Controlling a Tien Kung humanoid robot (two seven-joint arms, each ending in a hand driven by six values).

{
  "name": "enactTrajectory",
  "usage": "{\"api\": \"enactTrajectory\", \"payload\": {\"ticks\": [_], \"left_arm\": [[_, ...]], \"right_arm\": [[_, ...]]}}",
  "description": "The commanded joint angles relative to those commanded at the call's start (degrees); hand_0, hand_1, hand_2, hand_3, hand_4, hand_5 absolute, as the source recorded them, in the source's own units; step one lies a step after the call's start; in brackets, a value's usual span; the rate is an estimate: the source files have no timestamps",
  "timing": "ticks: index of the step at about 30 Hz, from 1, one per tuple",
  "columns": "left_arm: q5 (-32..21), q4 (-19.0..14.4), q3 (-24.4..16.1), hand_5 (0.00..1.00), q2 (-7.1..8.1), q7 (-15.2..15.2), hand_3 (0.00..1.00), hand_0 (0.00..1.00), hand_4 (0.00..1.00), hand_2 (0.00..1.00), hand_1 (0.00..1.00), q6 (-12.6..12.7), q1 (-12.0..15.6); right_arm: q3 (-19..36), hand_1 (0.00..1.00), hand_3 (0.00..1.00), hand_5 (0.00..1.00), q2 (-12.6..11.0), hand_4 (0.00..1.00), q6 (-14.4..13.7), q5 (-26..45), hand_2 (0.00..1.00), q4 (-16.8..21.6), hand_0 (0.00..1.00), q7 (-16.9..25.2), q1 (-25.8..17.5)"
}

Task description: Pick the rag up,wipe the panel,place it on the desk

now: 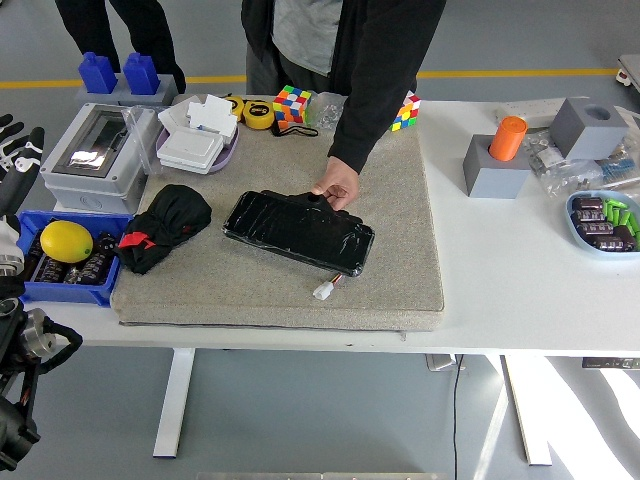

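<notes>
One black panel (298, 231) flat on grey mat (290, 240), mid worktop (520, 270); long axis running far-left to near-right, near-right end w/ small white connector (324, 291) on short wires. Person's hand (337, 185) pressing down on panel's far edge, sleeve reaching in from far side. Black rag (165, 227) w/ red tag, bunched up at mat's left edge, just left of panel, not touching it. Left hand (18, 160) at far left edge of view, fingers spread, holding nothing, beside grey box (92, 155), above blue bin (68, 255) w/ yellow lemon (66, 241). Well apart from rag.
</notes>
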Motion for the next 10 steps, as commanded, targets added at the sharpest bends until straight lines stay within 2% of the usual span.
{"api": "enactTrajectory", "payload": {"ticks": [10], "left_arm": [[0.12,-0.3,0.19,0.297,-0.19,0.31,0.632,0.565,0.881,0.65,0.623,-0.24,0.02]], "right_arm": [[0.04,0.602,0.525,0.361,0.11,0.879,0.0,0.0,0.529,0.04,0.591,-0.01,0.16]]}}
